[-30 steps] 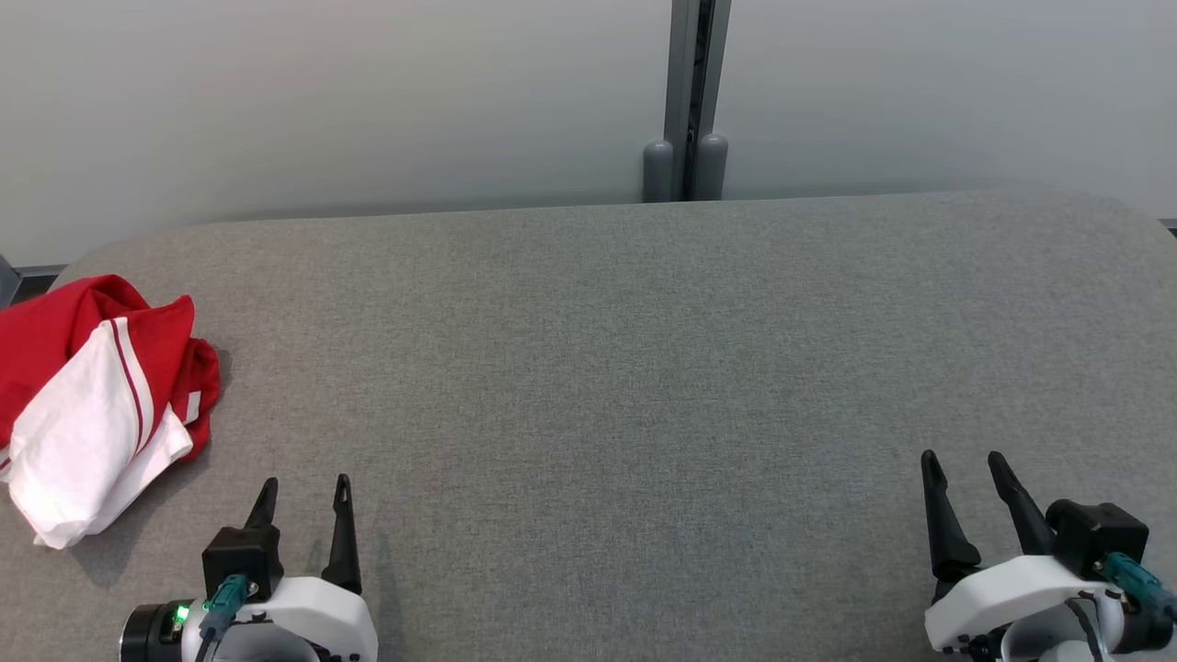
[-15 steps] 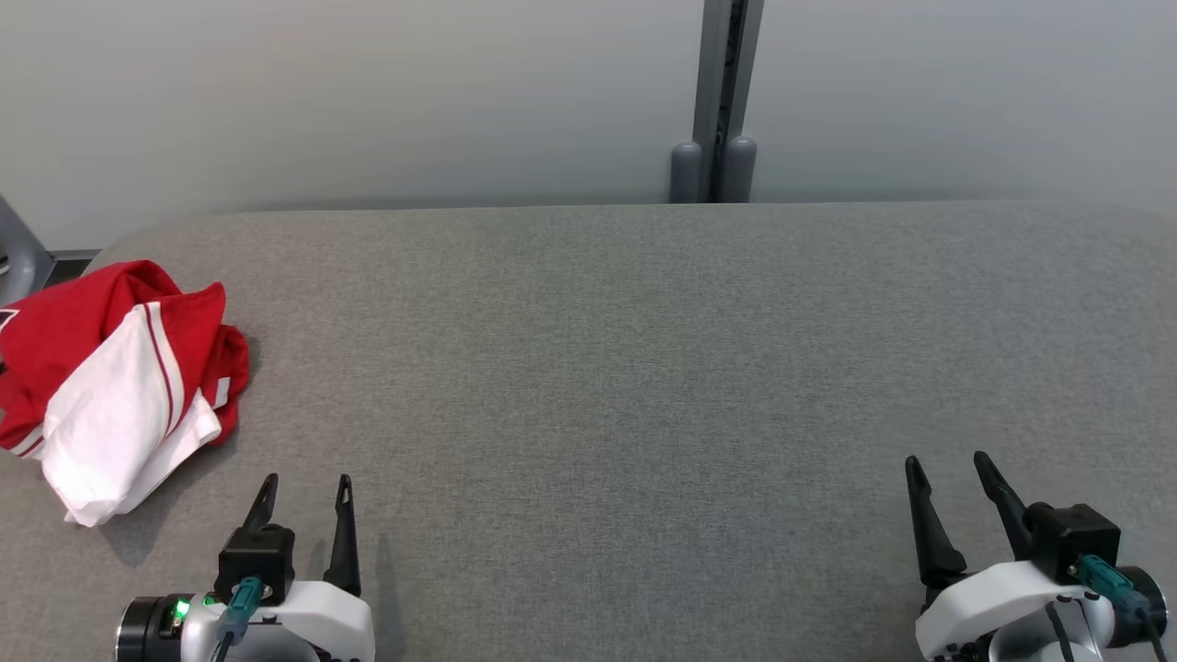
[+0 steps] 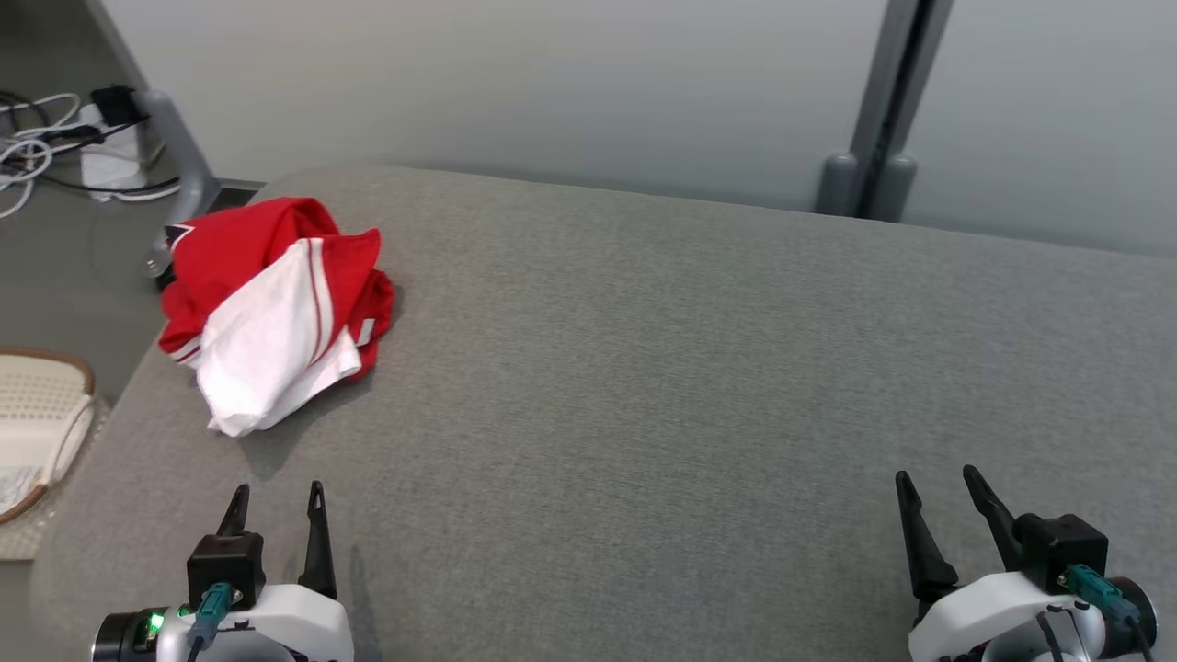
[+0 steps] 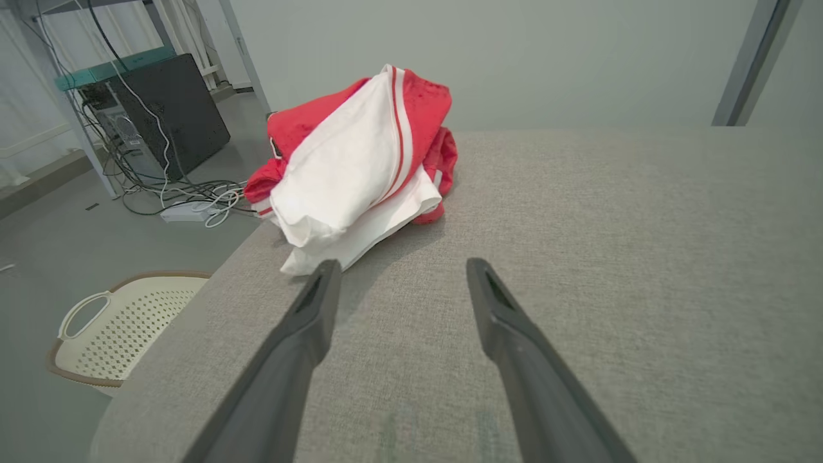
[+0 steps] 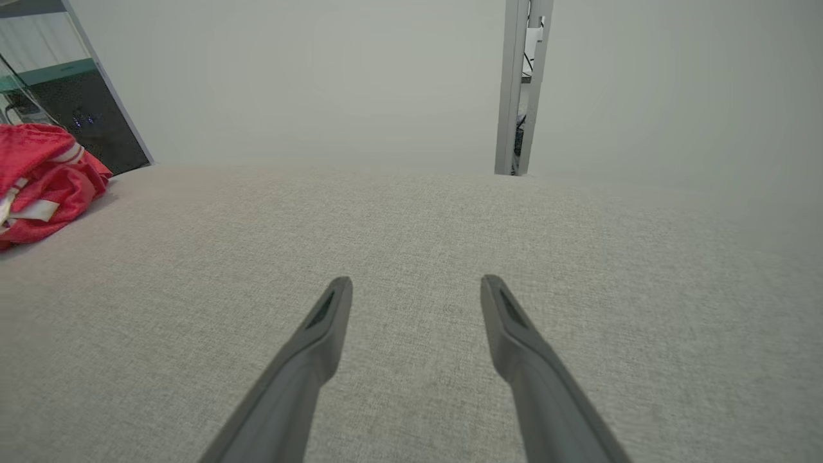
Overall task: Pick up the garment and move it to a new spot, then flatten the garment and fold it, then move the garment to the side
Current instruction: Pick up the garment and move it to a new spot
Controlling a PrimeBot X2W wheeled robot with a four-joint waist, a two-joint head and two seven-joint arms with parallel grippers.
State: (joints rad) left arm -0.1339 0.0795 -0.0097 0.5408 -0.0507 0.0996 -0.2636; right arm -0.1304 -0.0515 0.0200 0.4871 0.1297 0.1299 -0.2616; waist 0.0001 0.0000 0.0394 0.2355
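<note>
Soft cloth garment [image 3: 276, 313], matt woven grey table [image 3: 690, 386]

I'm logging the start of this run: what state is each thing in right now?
garment: crumpled in a heap, not folded, lying at the far left corner of the table, not held.
left gripper: open, empty, short of the garment.
right gripper: open, empty, above bare table.
basket: upright on the floor beside the table.
</note>
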